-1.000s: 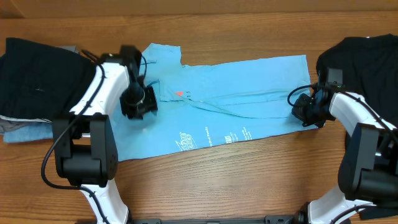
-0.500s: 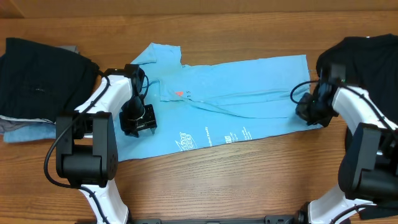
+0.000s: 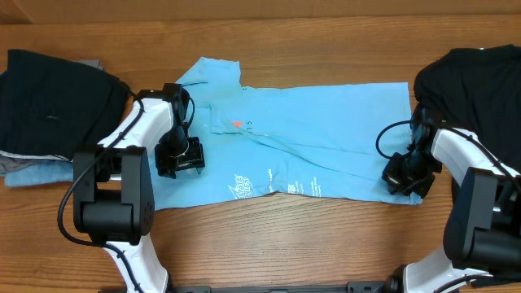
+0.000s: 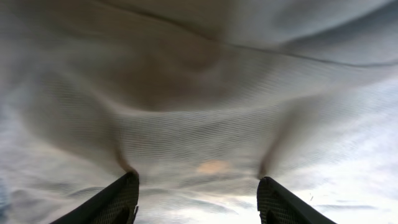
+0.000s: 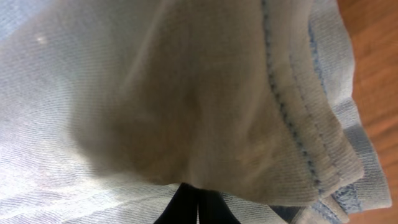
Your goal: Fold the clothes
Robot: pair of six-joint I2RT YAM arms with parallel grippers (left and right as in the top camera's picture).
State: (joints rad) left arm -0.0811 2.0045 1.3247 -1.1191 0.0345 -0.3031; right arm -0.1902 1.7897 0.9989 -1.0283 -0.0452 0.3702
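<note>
The light sky-blue T-shirt (image 3: pixel 326 138) lies spread across the table, with white lettering (image 3: pixel 244 187) near its front edge and a small red mark (image 3: pixel 238 124) by the collar. My left gripper (image 3: pixel 181 159) stands on the shirt's left part. In the left wrist view that gripper (image 4: pixel 198 182) is open, its fingertips (image 4: pixel 127 180) pressing into the fabric (image 4: pixel 199 93). My right gripper (image 3: pixel 403 175) is at the shirt's front right corner. In the right wrist view it (image 5: pixel 198 196) is shut on the fabric, and the stitched hem (image 5: pixel 292 124) drapes over it.
A plain black shirt (image 3: pixel 472 81) lies bunched at the back right, close to my right arm. On the left sits a stack of folded dark garments (image 3: pixel 49 106) over a dull-blue one (image 3: pixel 41 172). Bare wooden table (image 3: pixel 285 236) runs along the front.
My right gripper has moved toward the table's front, dragging the shirt's right edge with it and spreading that side. My left gripper shifted slightly forward and its jaws widened.
</note>
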